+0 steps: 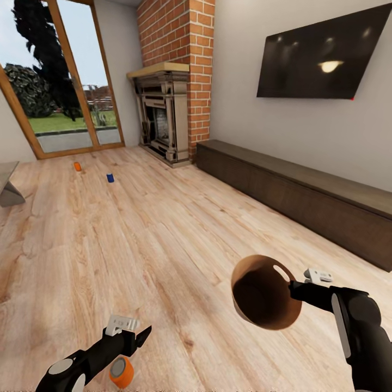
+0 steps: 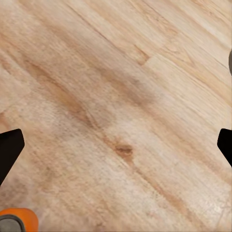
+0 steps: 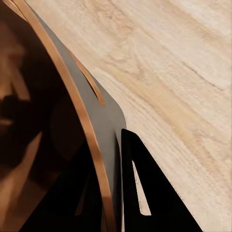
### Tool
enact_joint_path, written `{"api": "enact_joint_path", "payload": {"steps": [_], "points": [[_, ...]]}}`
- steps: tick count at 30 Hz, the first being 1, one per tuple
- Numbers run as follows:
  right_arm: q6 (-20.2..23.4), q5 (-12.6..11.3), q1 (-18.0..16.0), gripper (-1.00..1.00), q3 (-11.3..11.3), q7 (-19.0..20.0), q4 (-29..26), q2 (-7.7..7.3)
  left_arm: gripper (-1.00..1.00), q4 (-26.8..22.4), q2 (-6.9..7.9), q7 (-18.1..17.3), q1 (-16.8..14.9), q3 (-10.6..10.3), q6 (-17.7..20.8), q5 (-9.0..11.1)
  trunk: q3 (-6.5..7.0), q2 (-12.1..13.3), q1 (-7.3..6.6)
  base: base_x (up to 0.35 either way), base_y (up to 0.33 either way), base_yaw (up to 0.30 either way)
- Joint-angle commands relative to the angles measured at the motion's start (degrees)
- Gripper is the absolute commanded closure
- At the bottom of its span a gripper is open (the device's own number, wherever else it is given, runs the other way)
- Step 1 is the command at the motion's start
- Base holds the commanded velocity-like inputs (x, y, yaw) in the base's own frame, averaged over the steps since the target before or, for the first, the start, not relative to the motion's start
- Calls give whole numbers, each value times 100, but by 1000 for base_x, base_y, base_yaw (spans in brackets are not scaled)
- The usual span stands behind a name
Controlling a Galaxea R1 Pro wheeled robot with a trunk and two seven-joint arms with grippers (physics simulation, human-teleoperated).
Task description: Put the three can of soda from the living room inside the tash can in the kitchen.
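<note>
An orange can of soda [image 1: 121,372] lies on the wood floor just below my left gripper [image 1: 137,337], which hangs open with nothing between its fingers. In the left wrist view the same can [image 2: 17,220] peeks in at the frame's corner, outside the spread gripper [image 2: 116,147]. My right gripper [image 1: 291,288] is shut on the rim of the brown trash can [image 1: 264,294], held tilted above the floor with its dark inside facing me. The right wrist view shows the bin's wall [image 3: 43,121] pinched in the gripper [image 3: 116,193]. Far off on the floor stand a second orange can [image 1: 77,166] and a dark blue can [image 1: 110,177].
A brick fireplace [image 1: 163,120] stands at the back beside wood-framed glass doors [image 1: 65,81]. A long dark low cabinet [image 1: 305,190] runs along the right wall under a television [image 1: 326,54]. A grey table corner [image 1: 8,185] juts in at the left.
</note>
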Motion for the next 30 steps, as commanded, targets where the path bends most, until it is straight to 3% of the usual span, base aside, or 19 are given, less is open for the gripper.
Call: {"api": "enact_joint_path", "payload": {"steps": [1,30], "points": [[21,-135,-3,100,7,39,-2,0,-100,0,0,0,0,0,0,0,-8,-1,-1,0,0,0],[3,-135,-4,100,37,40,-57,9,-100,0,0,6,0,106,-9,43,-248,-1,-1,0,0,0]]}}
